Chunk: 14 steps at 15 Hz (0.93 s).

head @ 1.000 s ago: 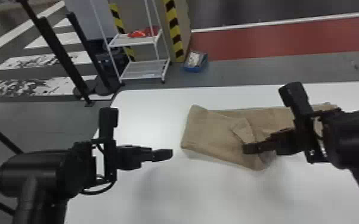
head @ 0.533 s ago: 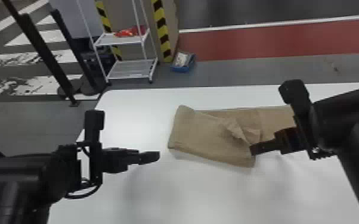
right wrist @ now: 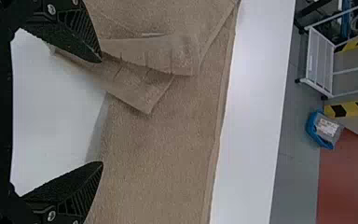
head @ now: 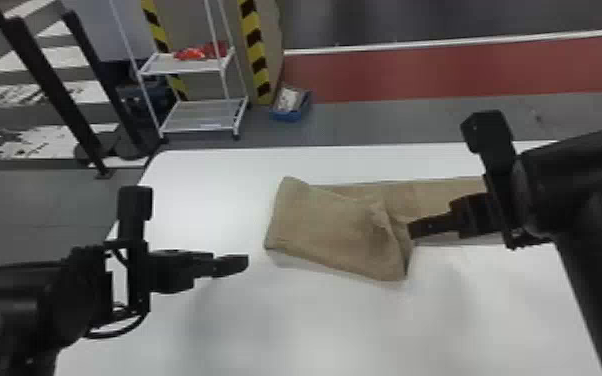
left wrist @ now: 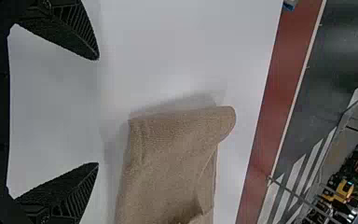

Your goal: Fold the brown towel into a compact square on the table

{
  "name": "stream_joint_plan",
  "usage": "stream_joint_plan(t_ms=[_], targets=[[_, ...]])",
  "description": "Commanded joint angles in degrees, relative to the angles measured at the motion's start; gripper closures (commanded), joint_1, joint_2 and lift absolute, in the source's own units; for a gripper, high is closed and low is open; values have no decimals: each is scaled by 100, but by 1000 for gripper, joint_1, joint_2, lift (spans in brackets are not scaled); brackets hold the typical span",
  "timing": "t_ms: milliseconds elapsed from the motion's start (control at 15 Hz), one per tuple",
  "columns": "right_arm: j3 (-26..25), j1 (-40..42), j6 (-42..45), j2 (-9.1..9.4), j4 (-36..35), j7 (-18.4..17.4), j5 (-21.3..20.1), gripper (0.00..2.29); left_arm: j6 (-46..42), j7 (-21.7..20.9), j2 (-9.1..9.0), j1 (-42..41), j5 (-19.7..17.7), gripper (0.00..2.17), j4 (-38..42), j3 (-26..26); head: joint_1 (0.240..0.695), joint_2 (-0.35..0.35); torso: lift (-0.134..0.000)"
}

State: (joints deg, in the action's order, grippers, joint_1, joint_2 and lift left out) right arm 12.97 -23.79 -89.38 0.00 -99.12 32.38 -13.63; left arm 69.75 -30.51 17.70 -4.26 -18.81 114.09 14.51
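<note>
The brown towel [head: 330, 225] lies on the white table, its left part folded over at a slant onto a longer strip that runs right beneath my right arm. My left gripper [head: 232, 265] is left of the towel, apart from it; in the left wrist view my left gripper [left wrist: 98, 112] stands open, nothing between its fingers. My right gripper [head: 412, 230] is at the fold's crumpled right edge. In the right wrist view my right gripper [right wrist: 102, 112] is open, with the towel [right wrist: 158, 154] and its loose folded corner beyond the fingers.
The white table [head: 325, 325] extends in front of the towel. Past its far edge stand a white shelf rack [head: 205, 112], a blue bin [head: 290, 105] on the floor, and black posts [head: 50, 80] at the left.
The view has shifted, so the towel and left arm appear farther left. The right gripper has drawn back rightward from over the towel's fold, and the folded flap's right edge lies differently.
</note>
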Motion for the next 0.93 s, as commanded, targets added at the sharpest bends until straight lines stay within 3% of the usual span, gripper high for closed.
stream_joint_plan(t_ms=[0, 200, 400, 867], targets=[[-5, 14, 346, 5, 261, 22, 502, 107, 0, 1, -21, -14, 0, 76, 8, -1, 695, 193, -128], [109, -30, 1014, 5, 595, 5, 880, 107, 0, 1, -21, -49, 0, 76, 8, 26, 695, 221, -128], [197, -205, 1032, 5, 841, -83, 871, 107, 0, 1, -12, -67, 0, 76, 8, 35, 695, 250, -128], [452, -750, -70, 5, 1237, -303, 195, 107, -18, -43, -3, -146, 0, 76, -27, 35, 695, 221, -128]])
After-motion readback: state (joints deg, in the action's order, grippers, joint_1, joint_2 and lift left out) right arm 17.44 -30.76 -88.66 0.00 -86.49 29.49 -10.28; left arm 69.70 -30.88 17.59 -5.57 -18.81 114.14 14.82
